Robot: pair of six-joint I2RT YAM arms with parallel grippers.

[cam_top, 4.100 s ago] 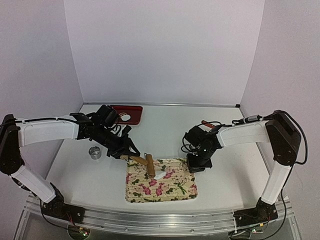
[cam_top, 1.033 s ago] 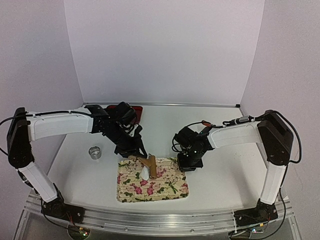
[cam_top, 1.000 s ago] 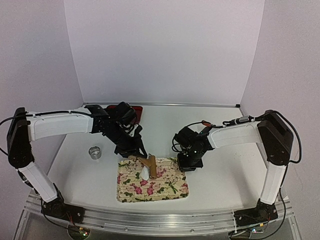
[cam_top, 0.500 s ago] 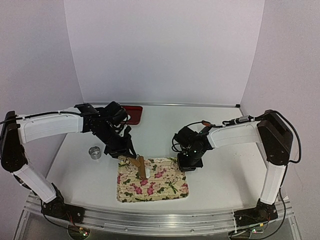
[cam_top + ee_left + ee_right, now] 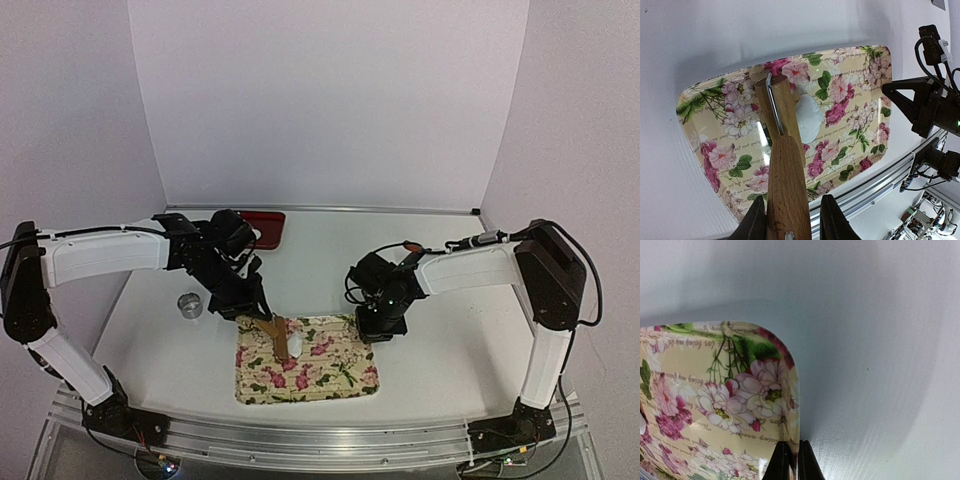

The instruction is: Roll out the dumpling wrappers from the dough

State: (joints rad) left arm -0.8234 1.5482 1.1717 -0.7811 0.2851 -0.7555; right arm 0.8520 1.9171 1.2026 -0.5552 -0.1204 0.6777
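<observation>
A small white oval lump of dough (image 5: 296,346) lies on the floral tray (image 5: 330,380); it also shows in the left wrist view (image 5: 809,118). My left gripper (image 5: 256,318) is shut on the handle (image 5: 788,190) of a wooden roller (image 5: 277,338). The roller's barrel (image 5: 781,107) lies on the tray just left of the dough, touching its edge. My right gripper (image 5: 378,326) is shut on the tray's right rim (image 5: 791,430). No cut round dumpling wrapper shows on the tray.
A metal ring cutter (image 5: 190,304) stands on the table left of the tray. A red tray (image 5: 270,224) sits at the back, partly hidden by my left arm. The table's near edge and metal rail lie just below the floral tray.
The roller has moved left across the dough, which now lies on its right side. The floral tray sits further left than four seconds ago. The right gripper keeps its hold.
</observation>
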